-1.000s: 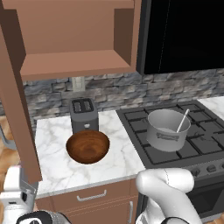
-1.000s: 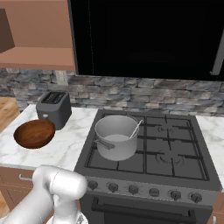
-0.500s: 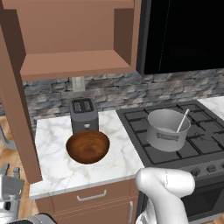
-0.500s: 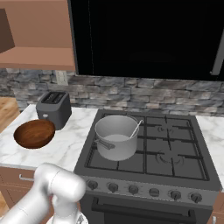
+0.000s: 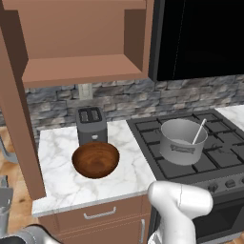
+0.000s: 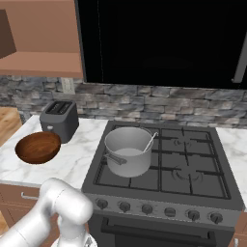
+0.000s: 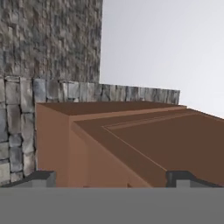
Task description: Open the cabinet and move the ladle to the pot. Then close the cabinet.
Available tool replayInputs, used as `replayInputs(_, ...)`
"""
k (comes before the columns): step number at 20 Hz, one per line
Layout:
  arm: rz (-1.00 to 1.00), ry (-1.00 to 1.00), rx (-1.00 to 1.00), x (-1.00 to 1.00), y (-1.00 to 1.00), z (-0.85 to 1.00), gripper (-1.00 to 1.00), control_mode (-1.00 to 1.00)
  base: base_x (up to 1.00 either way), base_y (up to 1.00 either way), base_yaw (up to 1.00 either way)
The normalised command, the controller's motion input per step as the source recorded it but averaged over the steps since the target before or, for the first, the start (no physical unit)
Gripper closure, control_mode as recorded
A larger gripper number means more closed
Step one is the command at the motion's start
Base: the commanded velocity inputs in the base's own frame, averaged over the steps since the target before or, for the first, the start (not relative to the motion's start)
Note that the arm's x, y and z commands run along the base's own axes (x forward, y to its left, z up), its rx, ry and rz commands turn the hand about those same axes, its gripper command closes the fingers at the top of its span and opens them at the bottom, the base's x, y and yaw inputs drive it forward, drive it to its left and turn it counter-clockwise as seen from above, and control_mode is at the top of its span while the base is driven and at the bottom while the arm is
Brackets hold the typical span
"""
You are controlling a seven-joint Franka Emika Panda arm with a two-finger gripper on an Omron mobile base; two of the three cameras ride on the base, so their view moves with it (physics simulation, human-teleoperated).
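A: Where do the two base views sit?

B: Behind the arm, high, looking forward and down. The left one faces the marble counter (image 5: 62, 167) and open cabinet (image 5: 81, 43); the right one faces the stove (image 6: 164, 164) more squarely. Both share the pot (image 5: 182, 141), wooden bowl (image 5: 95, 159) and toaster (image 6: 59, 119).

A: And the hand view?

B: It looks along the pincer (image 7: 113, 177), very near a brown wooden panel (image 7: 153, 140) just beyond the spread tips, stone wall (image 7: 48, 39) behind.

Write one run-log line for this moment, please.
cabinet: open | ladle: in pot | pincer: open, at cabinet door
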Motion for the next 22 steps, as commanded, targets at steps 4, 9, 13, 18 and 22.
replayInputs(4,0.02,-0.15,0.05,0.0,0.09,0.29,-1.0,-1.0,0.0,0.0,0.0)
replayInputs(9,0.03,-0.16,0.08,0.0,0.0,0.4,-1.0,-1.0,0.0,0.0,0.0)
replayInputs(13,0.02,-0.14,0.09,-0.01,0.0,0.47,-1.0,-1.0,0.0,0.0,0.0)
replayInputs(18,0.01,-0.16,0.09,-0.2,0.0,0.15,-1.0,-1.0,0.0,0.0,0.0)
replayInputs(22,0.0,-0.2,0.15,-0.21,0.0,0.36,-1.0,-1.0,0.0,0.0,0.0)
